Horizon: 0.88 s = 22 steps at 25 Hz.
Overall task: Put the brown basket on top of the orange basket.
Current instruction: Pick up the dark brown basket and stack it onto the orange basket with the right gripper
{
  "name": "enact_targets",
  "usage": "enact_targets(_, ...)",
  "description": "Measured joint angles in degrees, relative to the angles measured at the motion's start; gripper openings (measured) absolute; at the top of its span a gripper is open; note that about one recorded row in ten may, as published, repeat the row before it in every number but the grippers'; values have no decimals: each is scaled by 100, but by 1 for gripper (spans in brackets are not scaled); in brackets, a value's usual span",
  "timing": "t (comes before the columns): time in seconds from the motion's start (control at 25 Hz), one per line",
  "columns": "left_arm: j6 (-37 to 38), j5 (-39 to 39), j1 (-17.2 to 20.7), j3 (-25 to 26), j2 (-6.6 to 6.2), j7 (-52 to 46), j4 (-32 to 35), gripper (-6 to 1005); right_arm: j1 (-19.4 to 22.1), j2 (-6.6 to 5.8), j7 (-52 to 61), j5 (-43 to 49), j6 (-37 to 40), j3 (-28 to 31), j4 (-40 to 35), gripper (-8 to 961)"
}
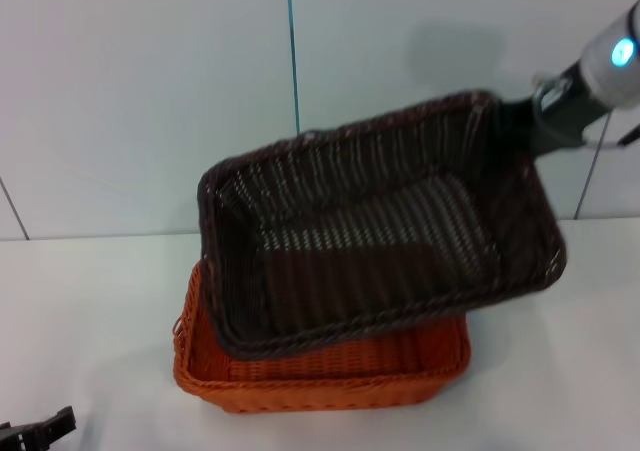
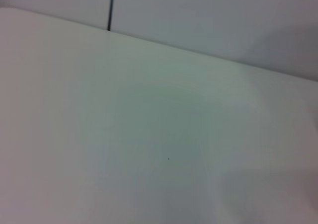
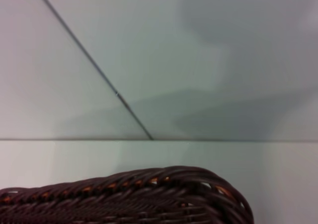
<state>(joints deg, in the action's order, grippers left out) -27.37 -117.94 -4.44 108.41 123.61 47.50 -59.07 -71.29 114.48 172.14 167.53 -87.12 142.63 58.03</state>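
Note:
The brown basket (image 1: 370,241) hangs tilted in the air, its near left end low over the orange basket (image 1: 330,376) and its far right end raised. My right gripper (image 1: 515,123) is shut on the brown basket's far right rim. The orange basket sits on the white table (image 1: 80,321), mostly covered by the brown one. Only the braided rim of the brown basket (image 3: 139,196) shows in the right wrist view. My left gripper (image 1: 40,433) is parked low at the near left corner of the table.
A pale panelled wall (image 1: 150,91) with a dark vertical seam (image 1: 293,51) rises just behind the table. Bare white table surface (image 2: 159,134) fills the left wrist view.

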Motion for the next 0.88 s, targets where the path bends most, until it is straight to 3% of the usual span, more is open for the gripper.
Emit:
enact_targets(0.4,-71,-77,53,69,-10,18,-111,876,752,430,-12,-785,782,-188,37,130)
enact_targets(0.6,-111,-81,52,91,-12,23,-109,876,1169,468,-10,-1348,1140,-569,-26,130)
enact_targets(0.88,-112,-199,-11,93,-13,17,-136,876,1440,491,-6,-1665,1600,-881,-360,130)
